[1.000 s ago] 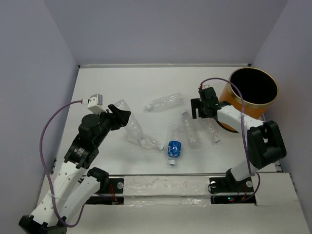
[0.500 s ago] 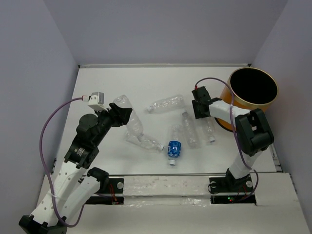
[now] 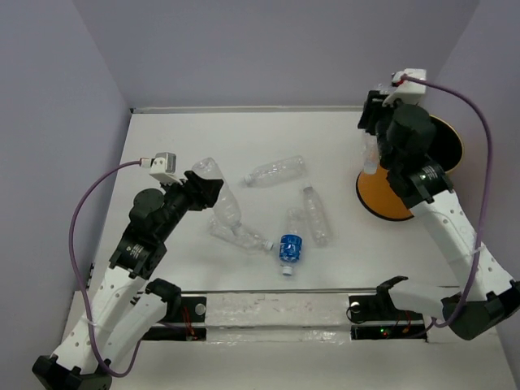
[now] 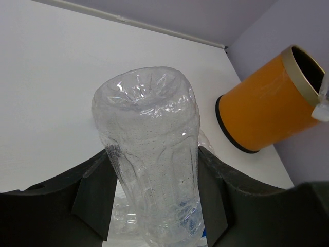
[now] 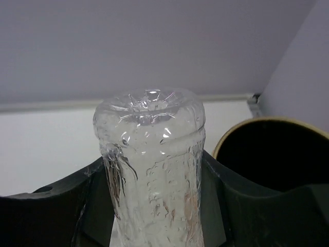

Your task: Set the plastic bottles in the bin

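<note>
Bottle (image 4: 146,128) clamped in left gripper (image 4: 154,172), second bottle (image 5: 149,139) in right gripper (image 5: 151,177), both cut off at bottom edge. Bin (image 3: 378,199) at upper right half hidden behind arm (image 3: 443,215).

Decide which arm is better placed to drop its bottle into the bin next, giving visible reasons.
Right. The right gripper is shut on a raised bottle just beside the bin rim. The left gripper is shut on a second bottle well away from the bin, likely needing a longer carry.

White table (image 3: 244,138) is sitting between pale lilac walls (image 3: 276,49); shiny strip (image 3: 268,303) is running along its near edge.
</note>
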Controlling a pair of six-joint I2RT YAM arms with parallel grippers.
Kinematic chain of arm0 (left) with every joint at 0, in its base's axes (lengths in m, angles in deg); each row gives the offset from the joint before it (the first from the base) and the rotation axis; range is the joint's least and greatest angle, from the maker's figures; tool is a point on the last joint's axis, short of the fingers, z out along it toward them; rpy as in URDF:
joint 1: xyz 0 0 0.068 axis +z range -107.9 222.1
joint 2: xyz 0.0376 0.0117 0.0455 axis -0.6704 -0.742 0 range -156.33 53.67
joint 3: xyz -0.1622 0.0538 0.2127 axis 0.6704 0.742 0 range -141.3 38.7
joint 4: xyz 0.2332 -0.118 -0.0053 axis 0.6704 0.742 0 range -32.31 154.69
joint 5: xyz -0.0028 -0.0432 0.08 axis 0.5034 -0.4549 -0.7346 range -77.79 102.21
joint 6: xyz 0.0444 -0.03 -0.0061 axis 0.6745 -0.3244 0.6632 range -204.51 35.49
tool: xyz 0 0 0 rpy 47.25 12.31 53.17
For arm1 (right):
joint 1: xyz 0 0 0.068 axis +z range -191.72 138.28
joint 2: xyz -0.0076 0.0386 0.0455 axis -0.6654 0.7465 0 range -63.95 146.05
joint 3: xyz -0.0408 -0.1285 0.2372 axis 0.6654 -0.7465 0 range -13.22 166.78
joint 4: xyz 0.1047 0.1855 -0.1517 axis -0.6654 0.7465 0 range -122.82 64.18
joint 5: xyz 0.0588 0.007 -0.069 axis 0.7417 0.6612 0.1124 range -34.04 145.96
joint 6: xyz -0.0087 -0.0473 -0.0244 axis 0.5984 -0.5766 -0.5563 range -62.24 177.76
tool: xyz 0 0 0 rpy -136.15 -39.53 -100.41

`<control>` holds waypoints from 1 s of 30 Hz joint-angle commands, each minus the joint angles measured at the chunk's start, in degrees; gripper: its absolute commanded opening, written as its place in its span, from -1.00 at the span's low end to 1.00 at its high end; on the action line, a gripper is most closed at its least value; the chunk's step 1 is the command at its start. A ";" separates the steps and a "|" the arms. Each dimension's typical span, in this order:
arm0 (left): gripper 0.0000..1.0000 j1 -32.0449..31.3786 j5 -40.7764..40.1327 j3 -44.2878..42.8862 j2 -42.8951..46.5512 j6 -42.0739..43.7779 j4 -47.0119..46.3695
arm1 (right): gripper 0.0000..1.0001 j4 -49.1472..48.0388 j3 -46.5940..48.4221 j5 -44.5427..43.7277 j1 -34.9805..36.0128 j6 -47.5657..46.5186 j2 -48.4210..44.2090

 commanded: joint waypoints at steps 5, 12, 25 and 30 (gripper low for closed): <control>0.07 -0.14 3.02 -0.96 -1.44 -2.02 -6.63 | -0.15 -29.55 4.42 -9.07 -16.34 -10.20 1.97; 0.05 -1.37 6.45 -7.90 -8.47 -3.61 -12.25 | -0.05 -36.01 3.19 -1.51 -28.74 -6.37 8.48; 0.00 -19.82 -7.43 -36.90 -35.53 0.26 -17.79 | 0.05 -14.56 -9.28 13.68 -28.75 16.04 -13.82; -0.01 -24.65 -10.59 -51.31 -47.93 2.02 -20.77 | -1.00 -9.29 -14.21 27.70 -28.75 23.78 -28.48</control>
